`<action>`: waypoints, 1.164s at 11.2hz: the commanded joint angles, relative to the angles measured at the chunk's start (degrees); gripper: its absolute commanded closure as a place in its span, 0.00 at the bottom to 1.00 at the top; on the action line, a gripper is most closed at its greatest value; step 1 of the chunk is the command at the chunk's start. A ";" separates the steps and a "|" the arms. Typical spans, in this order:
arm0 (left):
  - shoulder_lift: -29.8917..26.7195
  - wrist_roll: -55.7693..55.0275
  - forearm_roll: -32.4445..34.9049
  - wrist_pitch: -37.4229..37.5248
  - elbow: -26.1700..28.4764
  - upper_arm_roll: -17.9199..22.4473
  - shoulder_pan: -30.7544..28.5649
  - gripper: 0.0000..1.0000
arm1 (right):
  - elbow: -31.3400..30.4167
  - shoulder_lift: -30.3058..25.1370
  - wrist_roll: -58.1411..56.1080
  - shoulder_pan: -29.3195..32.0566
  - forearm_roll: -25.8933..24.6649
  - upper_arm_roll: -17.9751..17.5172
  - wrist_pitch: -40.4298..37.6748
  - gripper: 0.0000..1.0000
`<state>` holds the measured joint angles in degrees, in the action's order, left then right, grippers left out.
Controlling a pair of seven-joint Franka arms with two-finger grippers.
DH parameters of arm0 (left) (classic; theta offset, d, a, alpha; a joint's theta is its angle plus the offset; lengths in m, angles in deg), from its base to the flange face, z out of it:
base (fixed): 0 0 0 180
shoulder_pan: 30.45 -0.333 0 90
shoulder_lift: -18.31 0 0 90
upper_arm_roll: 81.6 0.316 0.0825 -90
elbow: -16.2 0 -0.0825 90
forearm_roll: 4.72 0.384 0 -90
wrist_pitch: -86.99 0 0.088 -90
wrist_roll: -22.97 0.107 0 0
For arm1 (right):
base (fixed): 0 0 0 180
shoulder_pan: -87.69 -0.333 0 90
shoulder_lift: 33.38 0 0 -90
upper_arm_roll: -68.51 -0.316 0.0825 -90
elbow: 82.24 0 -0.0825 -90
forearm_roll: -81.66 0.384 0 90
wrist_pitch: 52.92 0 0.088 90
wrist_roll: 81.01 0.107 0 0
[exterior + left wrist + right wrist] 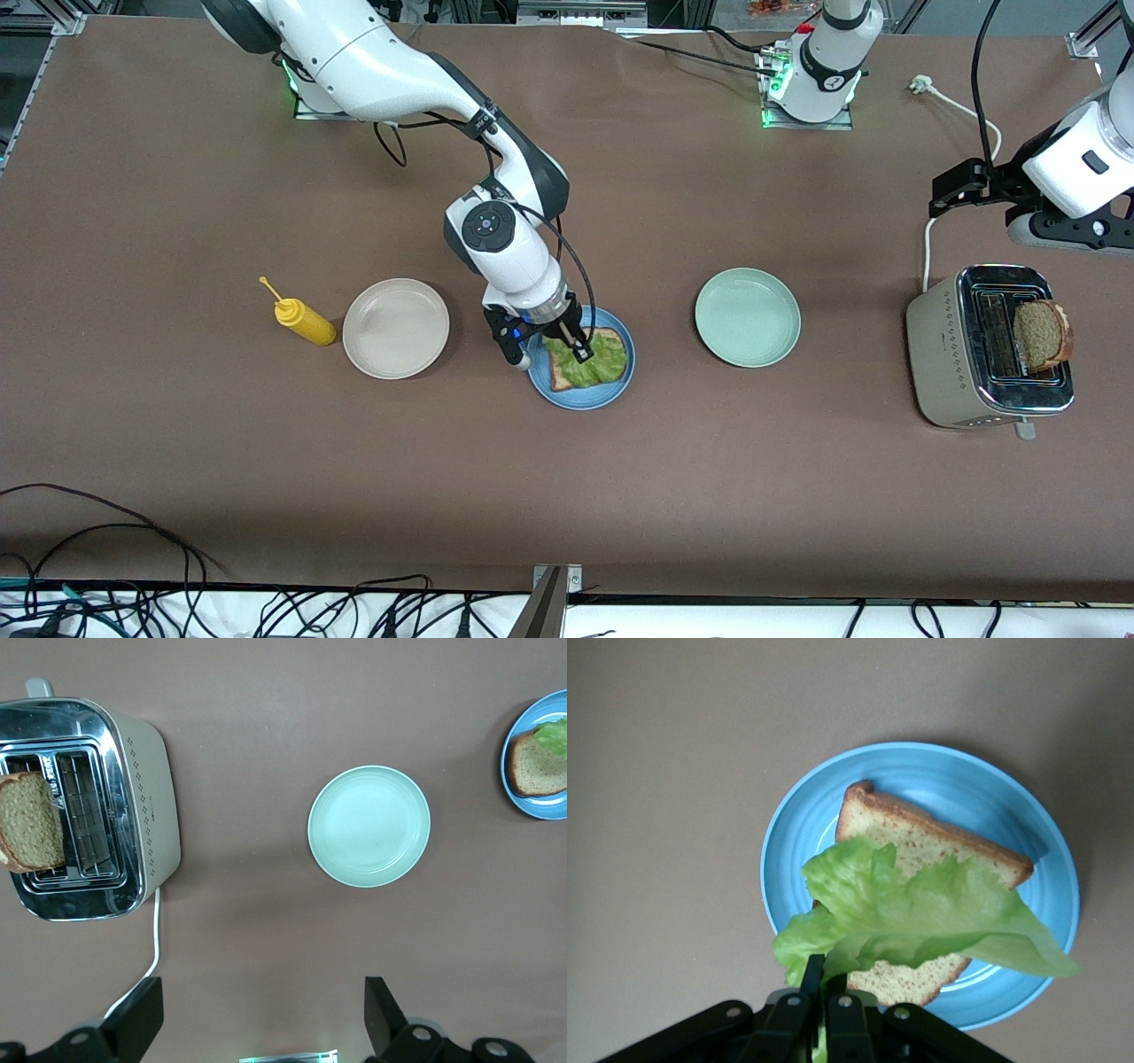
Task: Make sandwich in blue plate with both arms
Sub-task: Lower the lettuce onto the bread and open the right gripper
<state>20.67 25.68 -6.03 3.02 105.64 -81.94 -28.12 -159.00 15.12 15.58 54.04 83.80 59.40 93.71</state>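
Sandwich half-built on the round sky-blue plate (580, 394), mid-table, between the beige plate (395, 328) and the pale green plate (747, 316).

One brown wholegrain bread slice (921, 837) lies in the blue plate under a ruffled green lettuce leaf (921, 912), whose edge the right gripper (582, 352) pinches with fingers pressed together, low over the plate. A second bread slice (1042, 334) stands in the beige-and-chrome toaster (939, 354) toward the left arm's end. The left gripper (264, 1014) hangs spread wide and holding nothing above bare table near the toaster. A yellow squeeze bottle (303, 321) lies beside the beige plate. No readable writing shows. Broad brown tabletop lies open nearer the front camera.
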 commanded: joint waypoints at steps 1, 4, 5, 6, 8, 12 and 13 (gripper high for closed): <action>-0.95 1.16 0.60 -0.58 0.83 0.08 0.30 0.00 | 1.88 2.03 0.44 -0.36 -0.20 1.28 0.50 0.89; -0.95 1.16 0.60 -0.58 0.83 0.08 0.21 0.00 | 1.88 3.36 0.53 -0.45 -2.47 1.37 1.82 0.02; -0.95 1.16 0.60 -0.58 0.83 0.08 0.21 0.00 | 1.88 3.36 0.61 -0.54 -2.92 1.37 1.73 0.00; -0.95 1.16 0.60 -0.58 0.83 0.08 0.21 0.00 | 1.88 3.62 0.62 -0.71 -2.92 1.37 1.73 0.00; -0.95 1.16 0.60 -0.58 0.83 0.08 0.30 0.00 | 1.88 3.53 0.97 -1.85 -2.75 1.37 1.56 0.00; -0.95 1.25 0.60 -0.67 0.74 0.08 0.21 0.00 | 2.14 3.45 2.99 -2.64 -2.84 1.37 1.56 0.00; -0.95 1.16 0.60 -0.58 0.74 0.08 0.30 0.00 | 2.14 3.45 2.99 -2.65 -2.84 1.37 1.64 0.00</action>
<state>20.67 25.68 -6.03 2.95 105.64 -81.95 -28.12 -158.76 17.48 16.87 52.01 81.90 60.54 94.98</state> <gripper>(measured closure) 0.000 0.000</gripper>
